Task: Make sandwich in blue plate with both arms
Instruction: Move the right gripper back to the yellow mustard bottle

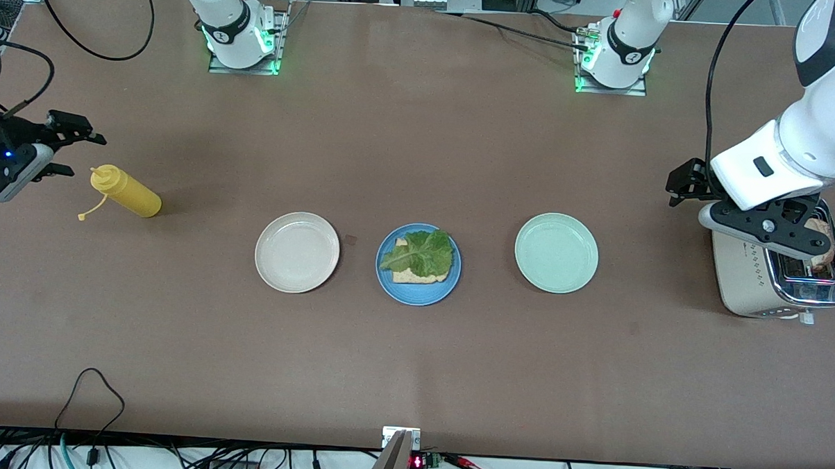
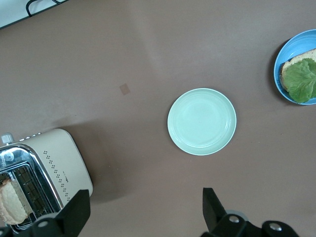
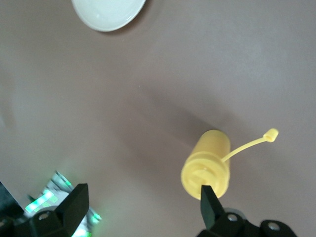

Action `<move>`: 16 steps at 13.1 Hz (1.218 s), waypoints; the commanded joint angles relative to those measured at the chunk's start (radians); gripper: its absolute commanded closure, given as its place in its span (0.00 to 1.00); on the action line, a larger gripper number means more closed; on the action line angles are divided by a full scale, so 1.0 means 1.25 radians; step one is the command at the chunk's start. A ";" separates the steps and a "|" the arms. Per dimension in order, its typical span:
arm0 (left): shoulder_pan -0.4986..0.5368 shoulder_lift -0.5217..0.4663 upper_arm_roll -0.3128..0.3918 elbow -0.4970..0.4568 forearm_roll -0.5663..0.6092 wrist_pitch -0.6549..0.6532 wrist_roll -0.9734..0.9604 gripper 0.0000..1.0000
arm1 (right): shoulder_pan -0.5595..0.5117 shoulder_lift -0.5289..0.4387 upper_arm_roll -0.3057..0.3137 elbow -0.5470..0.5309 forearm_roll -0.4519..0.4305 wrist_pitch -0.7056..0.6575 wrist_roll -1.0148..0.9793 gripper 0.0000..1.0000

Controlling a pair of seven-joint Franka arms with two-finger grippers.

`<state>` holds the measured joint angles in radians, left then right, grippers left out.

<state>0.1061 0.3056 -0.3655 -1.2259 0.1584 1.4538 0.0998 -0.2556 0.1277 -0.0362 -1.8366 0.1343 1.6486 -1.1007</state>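
Observation:
The blue plate (image 1: 415,297) sits mid-table between two other plates. On it lies one bread slice (image 1: 424,277) with a green lettuce leaf (image 1: 422,252) on top; the left wrist view shows the same plate (image 2: 279,69) and leaf (image 2: 302,79). A second bread slice (image 1: 823,243) stands in a toaster slot (image 2: 10,202). My left gripper (image 1: 684,183) hangs open and empty (image 2: 145,195) over the table beside the toaster. My right gripper (image 1: 73,153) is open and empty (image 3: 143,190), up in the air by the yellow bottle's cap.
A beige toaster (image 1: 742,280) stands at the left arm's end (image 2: 54,163). A mint-green plate (image 1: 556,252) and a cream plate (image 1: 297,252) flank the blue one. A yellow squeeze bottle (image 1: 130,197) stands at the right arm's end (image 3: 207,165).

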 commanded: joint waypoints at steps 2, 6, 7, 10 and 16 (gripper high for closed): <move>0.002 -0.006 -0.001 0.000 0.006 -0.009 -0.004 0.00 | -0.095 0.017 0.014 -0.021 0.059 0.025 -0.278 0.00; 0.002 -0.008 -0.002 0.000 0.006 -0.009 -0.004 0.00 | -0.175 0.054 0.015 -0.021 0.143 0.021 -0.553 0.00; 0.002 -0.008 -0.002 0.000 0.006 -0.009 -0.004 0.00 | -0.197 0.061 0.015 -0.019 0.162 0.016 -0.632 0.00; 0.002 -0.008 -0.002 0.000 0.006 -0.011 -0.004 0.00 | -0.251 0.099 0.015 -0.014 0.225 -0.004 -0.808 0.00; 0.002 -0.008 -0.002 0.001 0.006 -0.014 -0.003 0.00 | -0.361 0.236 0.018 0.004 0.338 -0.077 -0.999 0.00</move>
<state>0.1062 0.3056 -0.3655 -1.2259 0.1584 1.4495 0.0998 -0.6439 0.3674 -0.0349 -1.8562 0.5095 1.5939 -2.2896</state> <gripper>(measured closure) 0.000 0.000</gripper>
